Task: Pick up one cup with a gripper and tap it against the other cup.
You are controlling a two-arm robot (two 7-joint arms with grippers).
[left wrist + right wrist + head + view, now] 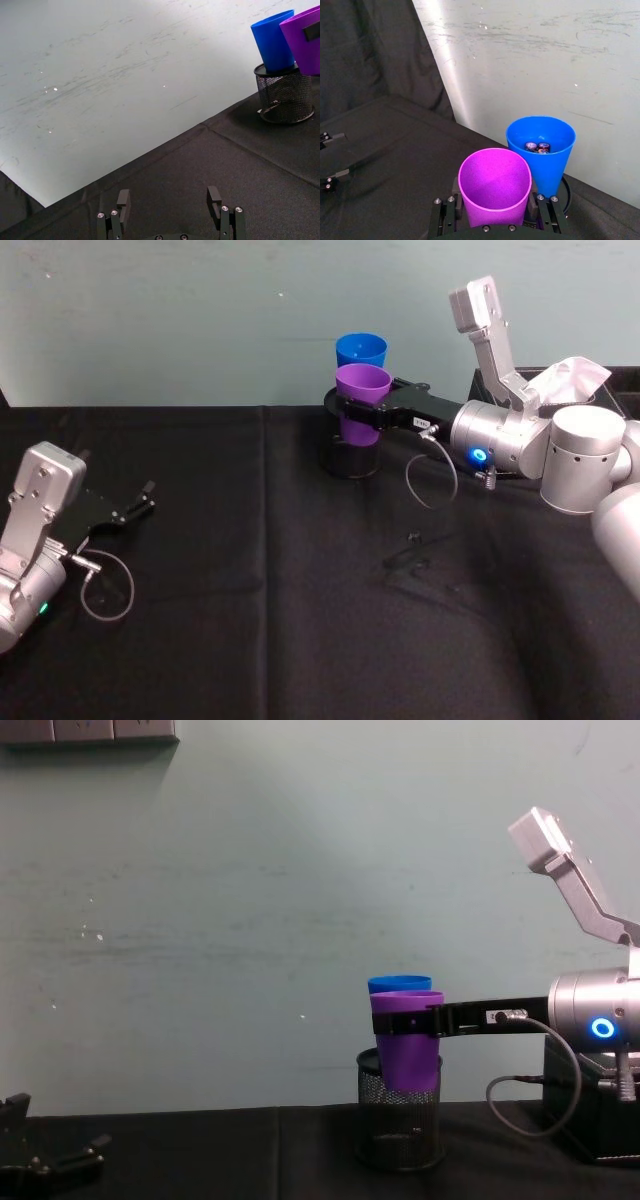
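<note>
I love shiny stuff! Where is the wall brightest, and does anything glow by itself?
Right wrist view: a bright streak of glare runs down the wall, left of the blue cup. Left wrist view: the wall looks pale, with tiny white specks. Head and chest views: a blue light ring glows on the arm whose right gripper holds the purple cup.

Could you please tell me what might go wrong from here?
The right gripper clamps the purple plastic tumbler beside the blue plastic tumbler, which stands on an upturned black mesh pen holder. A tap might tip it, spilling the small items inside; the tapered purple one may slip. The left gripper rests open.
</note>
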